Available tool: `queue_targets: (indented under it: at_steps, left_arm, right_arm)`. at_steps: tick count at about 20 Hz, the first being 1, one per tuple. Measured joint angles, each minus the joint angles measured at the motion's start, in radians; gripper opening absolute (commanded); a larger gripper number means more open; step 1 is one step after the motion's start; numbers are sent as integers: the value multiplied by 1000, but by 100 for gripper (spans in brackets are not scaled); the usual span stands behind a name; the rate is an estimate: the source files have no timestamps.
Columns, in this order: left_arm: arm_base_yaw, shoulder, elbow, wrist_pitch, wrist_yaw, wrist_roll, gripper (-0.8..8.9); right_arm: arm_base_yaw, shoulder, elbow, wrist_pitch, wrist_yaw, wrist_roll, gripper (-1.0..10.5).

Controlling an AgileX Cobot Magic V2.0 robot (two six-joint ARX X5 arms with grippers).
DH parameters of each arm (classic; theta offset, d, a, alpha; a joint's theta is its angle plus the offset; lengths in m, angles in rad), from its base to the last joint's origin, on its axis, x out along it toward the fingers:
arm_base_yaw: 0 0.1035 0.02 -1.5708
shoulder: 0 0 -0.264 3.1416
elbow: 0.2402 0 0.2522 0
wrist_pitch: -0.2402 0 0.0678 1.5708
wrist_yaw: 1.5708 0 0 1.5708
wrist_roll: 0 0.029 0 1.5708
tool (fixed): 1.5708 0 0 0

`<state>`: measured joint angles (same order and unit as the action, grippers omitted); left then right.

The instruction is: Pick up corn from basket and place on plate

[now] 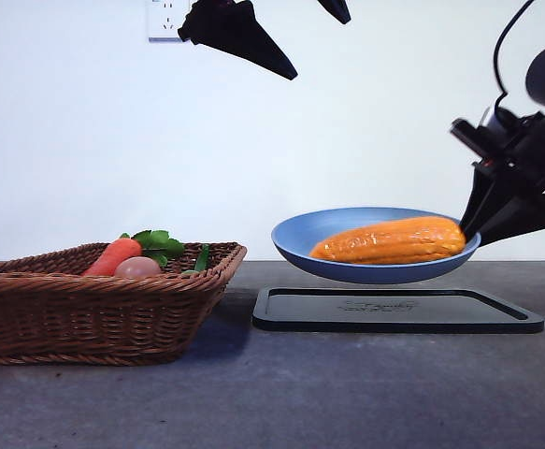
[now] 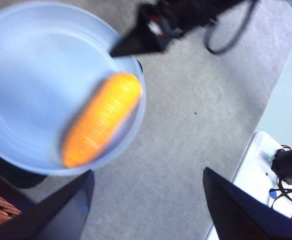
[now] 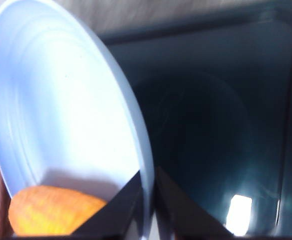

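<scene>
The plate (image 1: 375, 245) hangs in the air at centre right of the front view, clear of the black tray (image 1: 398, 310) lying flat on the table (image 1: 253, 393) beneath it; it tilts a little, its left rim higher than the right. The right gripper (image 1: 470, 236) comes in from the right edge, dark and bulky, and its jaws are pinched narrow on the plate's right rim; the right wrist view shows the rim caught between the two black jaws (image 3: 148, 200), with the tray (image 3: 221, 125) dark beyond. The corn (image 1: 391, 240) lies lengthwise inside the plate, toward its right side, one end close to the gripped rim; from the left wrist it appears as a blurred orange cob (image 2: 101, 119) resting against the plate's (image 2: 30, 75) edge near the other arm's black tip.

The left gripper (image 2: 148, 205) hovers high, seen at the top of the front view; its jaws stand wide apart with nothing between them, the plate and grey table (image 2: 196, 110) below.

At lower left of the front view sits the basket (image 1: 99, 313) on the table, a little apart from the plate; a carrot (image 1: 113, 256) with green leaves (image 1: 158, 243) and a pale pinkish round thing (image 1: 137, 267) poke above its rim.
</scene>
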<state>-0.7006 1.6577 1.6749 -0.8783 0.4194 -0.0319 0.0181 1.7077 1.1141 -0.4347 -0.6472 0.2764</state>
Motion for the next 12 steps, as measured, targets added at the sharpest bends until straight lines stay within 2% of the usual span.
queue_targets:
  at_steps: [5,12]
  left_arm:
    - [0,0,0,0,0,0,352]
    - [0,0,0,0,0,0,352]
  right_arm:
    - [-8,140,107,-6,0,26,1]
    - [-8,231,121,-3,-4,48,1]
